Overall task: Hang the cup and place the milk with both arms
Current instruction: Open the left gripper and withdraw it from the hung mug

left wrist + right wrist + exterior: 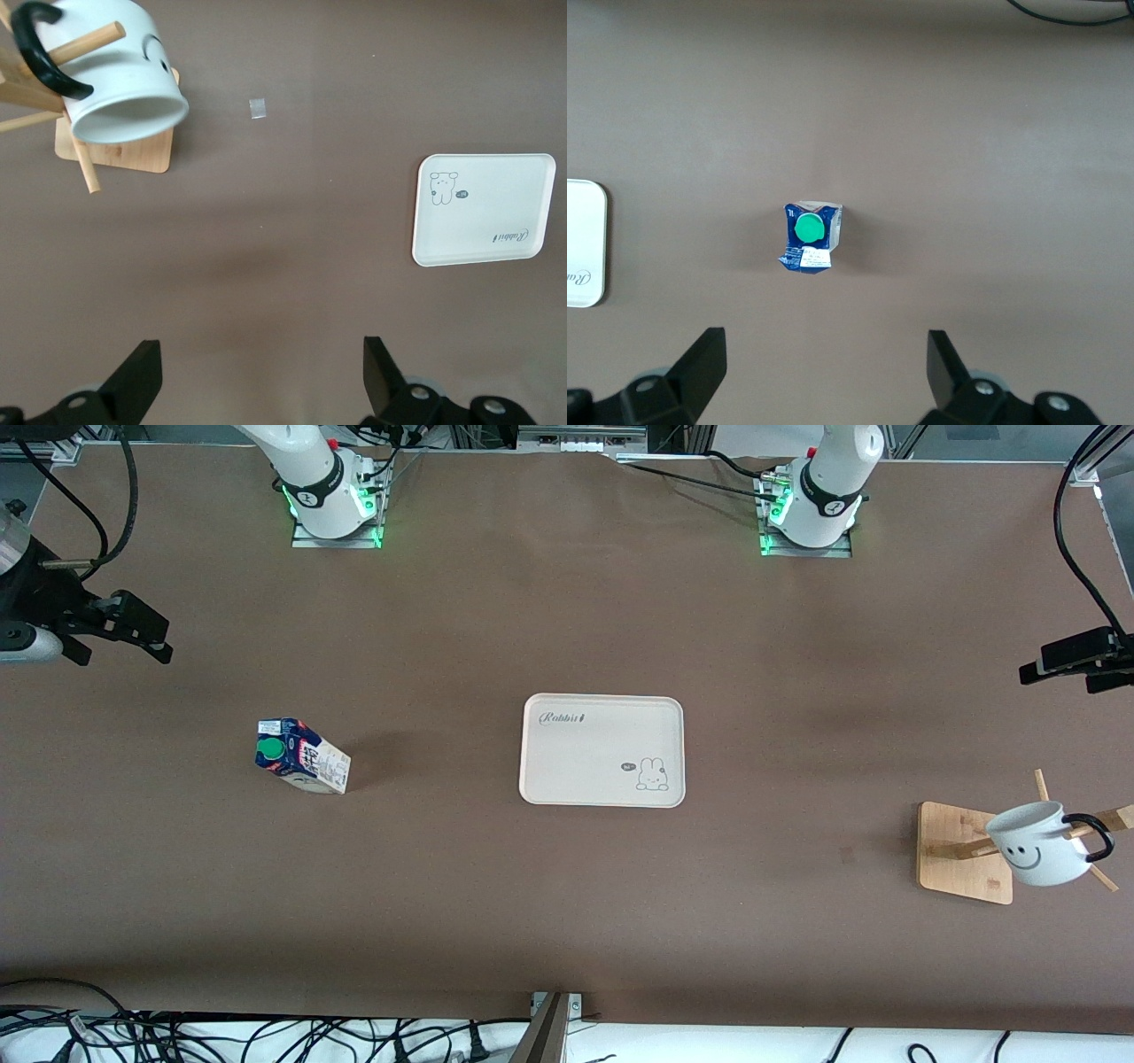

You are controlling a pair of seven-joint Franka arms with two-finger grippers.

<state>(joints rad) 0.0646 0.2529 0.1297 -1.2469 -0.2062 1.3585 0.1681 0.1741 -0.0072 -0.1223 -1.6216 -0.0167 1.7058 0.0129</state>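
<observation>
The white cup (1036, 855) with its smiley face hangs by its black handle on a peg of a wooden rack (952, 850) at the left arm's end of the table. It also shows in the left wrist view (124, 80), mouth sideways. The milk (301, 757) stands upright on the table toward the right arm's end; the right wrist view shows its green cap (808, 228) from above. My left gripper (1063, 677) (261, 354) is open and empty, high over bare table beside the rack. My right gripper (124, 646) (824, 350) is open and empty, high above the table near the milk.
A cream tray (602, 753) with a rabbit print lies empty in the middle of the table, also in the left wrist view (483, 212) and at the edge of the right wrist view (580, 243). A small tape scrap (258, 108) lies beside the rack. Cables run along the front edge.
</observation>
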